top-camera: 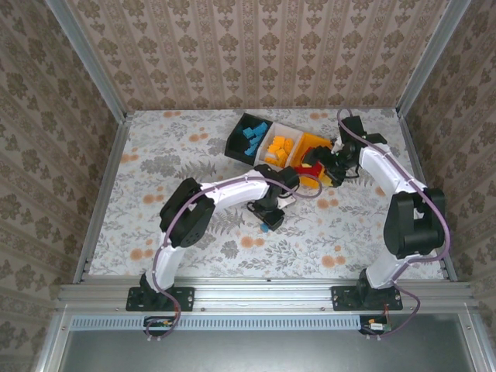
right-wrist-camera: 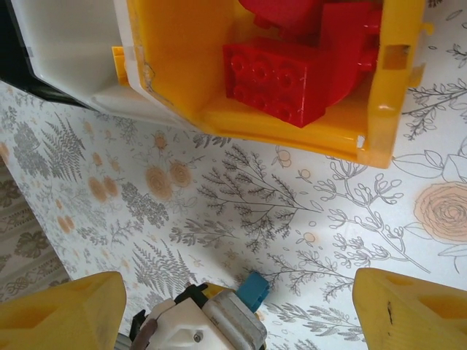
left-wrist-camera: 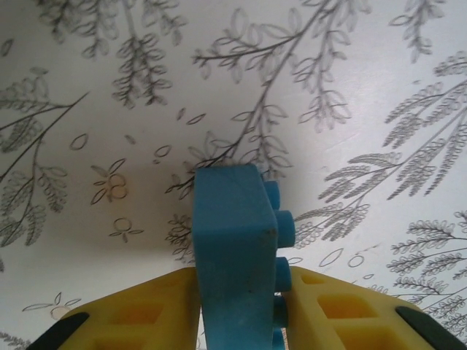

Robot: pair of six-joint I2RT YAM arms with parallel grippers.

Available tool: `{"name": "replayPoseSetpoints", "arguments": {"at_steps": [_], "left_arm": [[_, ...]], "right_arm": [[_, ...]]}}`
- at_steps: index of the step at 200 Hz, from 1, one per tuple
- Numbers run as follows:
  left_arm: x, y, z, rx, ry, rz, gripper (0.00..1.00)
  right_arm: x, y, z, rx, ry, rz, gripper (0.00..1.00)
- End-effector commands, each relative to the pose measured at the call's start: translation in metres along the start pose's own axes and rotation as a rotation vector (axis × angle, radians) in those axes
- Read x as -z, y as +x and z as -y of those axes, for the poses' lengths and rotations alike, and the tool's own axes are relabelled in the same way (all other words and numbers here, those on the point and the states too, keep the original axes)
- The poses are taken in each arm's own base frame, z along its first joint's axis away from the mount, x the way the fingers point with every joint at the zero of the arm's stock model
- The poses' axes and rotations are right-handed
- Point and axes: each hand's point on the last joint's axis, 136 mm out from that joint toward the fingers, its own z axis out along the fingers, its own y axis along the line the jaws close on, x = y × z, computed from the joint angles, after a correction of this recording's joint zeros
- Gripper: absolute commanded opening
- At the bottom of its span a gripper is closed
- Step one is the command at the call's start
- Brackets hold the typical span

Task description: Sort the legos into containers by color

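Observation:
A blue lego (left-wrist-camera: 233,248) stands on edge on the patterned table, and my left gripper (left-wrist-camera: 241,310) is shut on it, yellow pads pressed to both its sides. From above, that gripper (top-camera: 269,217) sits in the table's middle with the blue lego (top-camera: 264,228) at its tip. My right gripper (top-camera: 335,169) hangs open beside the orange-yellow container (top-camera: 316,147), its yellow fingers (right-wrist-camera: 66,310) wide apart and holding nothing. That container (right-wrist-camera: 182,65) holds red legos (right-wrist-camera: 281,80). The white container (top-camera: 280,133) holds orange legos (top-camera: 277,151), and the black container (top-camera: 237,139) holds blue legos (top-camera: 253,138).
The three containers stand in a slanted row at the back centre of the table. Patterned walls and metal rails close the table in on the left, right and back. Open tabletop lies to the left and in front of my left gripper.

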Motion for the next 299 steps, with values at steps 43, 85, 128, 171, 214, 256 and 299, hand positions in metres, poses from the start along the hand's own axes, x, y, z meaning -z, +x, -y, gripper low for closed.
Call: {"name": "replayPoseSetpoints", "arguments": {"at_steps": [43,85,128,171,214,256,299], "left_arm": [[0.052,0.005,-0.043,0.282,0.048,0.12,0.34],[0.094,-0.021,-0.076,0.448,0.151,0.285,0.34],[0.146,-0.052,-0.11,0.578,0.264,0.465,0.34],[0.177,-0.072,-0.145,0.692,0.367,0.584,0.34],[0.172,-0.076,-0.137,0.564,0.299,0.467,0.45],[0.103,-0.02,-0.065,0.251,0.071,0.142,0.62],[0.053,-0.012,-0.028,0.204,0.035,0.078,0.66]], "right_arm": [[-0.003,-0.027,-0.03,-0.01,-0.075,-0.006,0.82],[0.001,-0.033,-0.039,0.0,-0.088,-0.003,0.82],[0.016,-0.03,-0.046,0.019,-0.101,0.022,0.82],[0.026,-0.022,-0.04,0.043,-0.08,0.043,0.82],[0.034,-0.011,-0.031,0.054,-0.059,0.049,0.82],[0.032,-0.003,-0.019,0.045,-0.041,0.041,0.83],[0.026,-0.003,-0.014,0.028,-0.043,0.021,0.83]]}}
